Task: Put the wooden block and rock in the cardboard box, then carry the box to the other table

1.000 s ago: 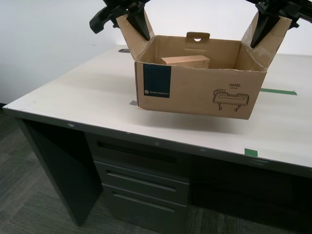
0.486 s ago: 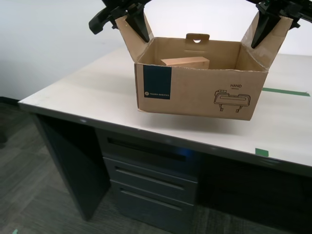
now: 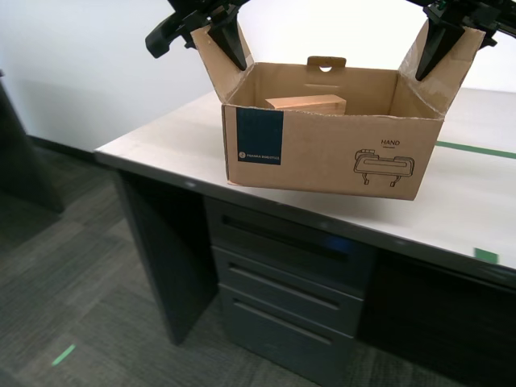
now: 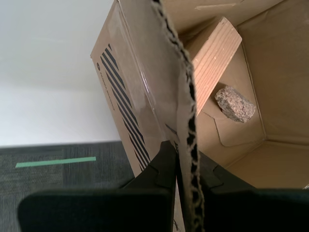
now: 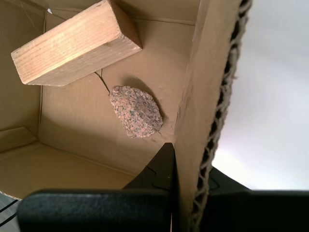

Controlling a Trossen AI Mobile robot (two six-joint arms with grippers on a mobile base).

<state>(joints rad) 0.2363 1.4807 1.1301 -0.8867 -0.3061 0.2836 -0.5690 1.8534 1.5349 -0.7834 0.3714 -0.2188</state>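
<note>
Shifted toward 3 o'clock across the exterior view since a second ago: the off-white desk (image 3: pixel 161 137) and its drawers (image 3: pixel 282 274), which reads as camera travel, not things moving. Loading looks done, carrying under way. Starting at 9 o'clock: open carpet with a green floor mark (image 3: pixel 63 353) at 7 o'clock, nothing seen blocking there. Centre: cardboard box (image 3: pixel 322 153) held clear above the desk, wooden block (image 3: pixel 306 103) inside toward 11 o'clock of the box, rock (image 5: pixel 136 111) on the box floor beside it. My second gripper (image 4: pixel 179 159) and my first gripper (image 5: pixel 176 159), each clamped tight on a side flap. Green tape (image 3: pixel 476 149) at 3 o'clock. Left to do: reach the other table, not in view, and set down.
</note>
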